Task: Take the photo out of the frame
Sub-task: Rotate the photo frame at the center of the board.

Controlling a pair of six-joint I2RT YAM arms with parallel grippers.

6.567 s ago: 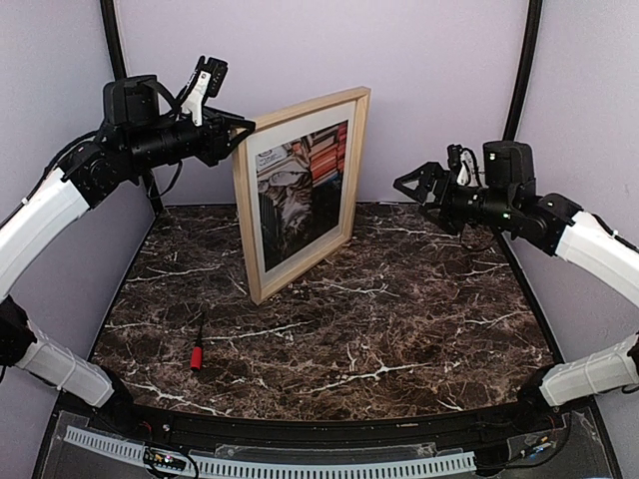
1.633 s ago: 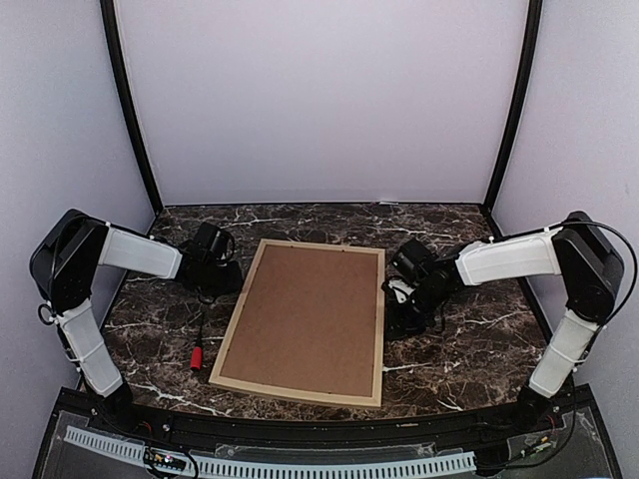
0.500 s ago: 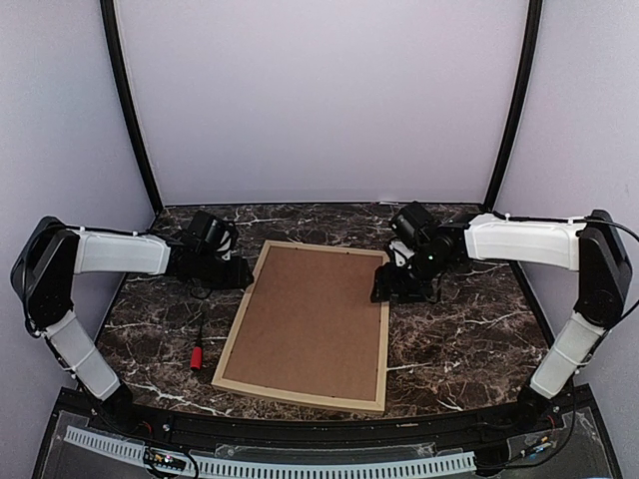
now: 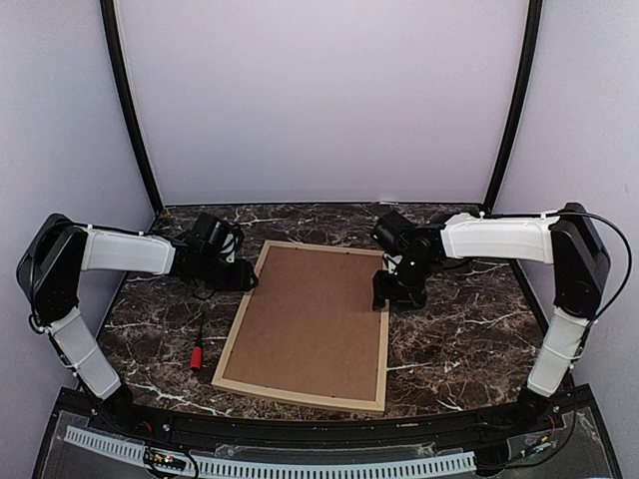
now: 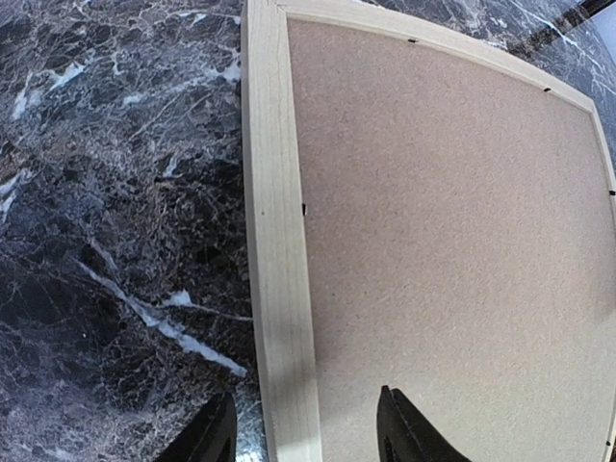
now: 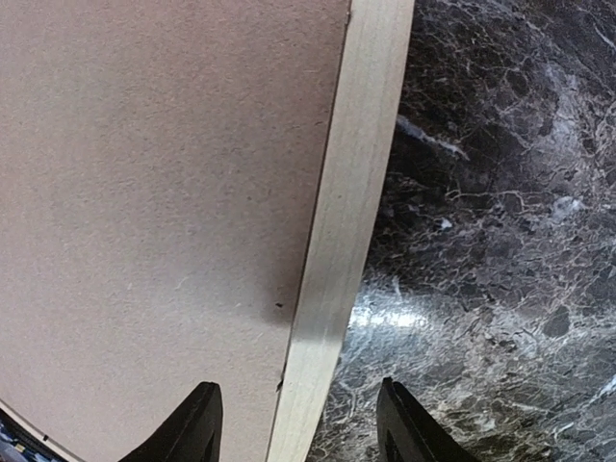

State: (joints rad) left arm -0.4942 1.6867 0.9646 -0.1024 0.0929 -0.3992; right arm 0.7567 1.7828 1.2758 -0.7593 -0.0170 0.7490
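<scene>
Frame (image 4: 300, 395) lay flat and face down in the middle of the bench (image 4: 459, 349), slightly skewed, with its long sides running from near to far. The brown backing board (image 4: 310, 319) was uppermost and filled the whole opening. The photo did not show in any view, since the board covered that side.

The left jaws sat low at the frame's left side, close to its far corner. In the left wrist view the pale wood strip ran up between the two fingers, one finger (image 5: 214, 435) over the marble and the other (image 5: 402, 433) over the board. The gap between them was clearly wider than the strip. These jaws stood partly apart and held nothing. Whether the tips touched the surface below, I could not tell.

The right jaws sat low at the frame's right side, also toward the far end. They straddled the wood the same way, with one finger (image 6: 200, 423) over the board and the other (image 6: 404, 423) over the marble. They too were partly spread, with nothing in their grip.

Small dark tabs (image 5: 303, 208) showed along the inner edge where board met wood. A red-handled tool (image 4: 197, 351) lay on the bench left of the frame, apart from it.
</scene>
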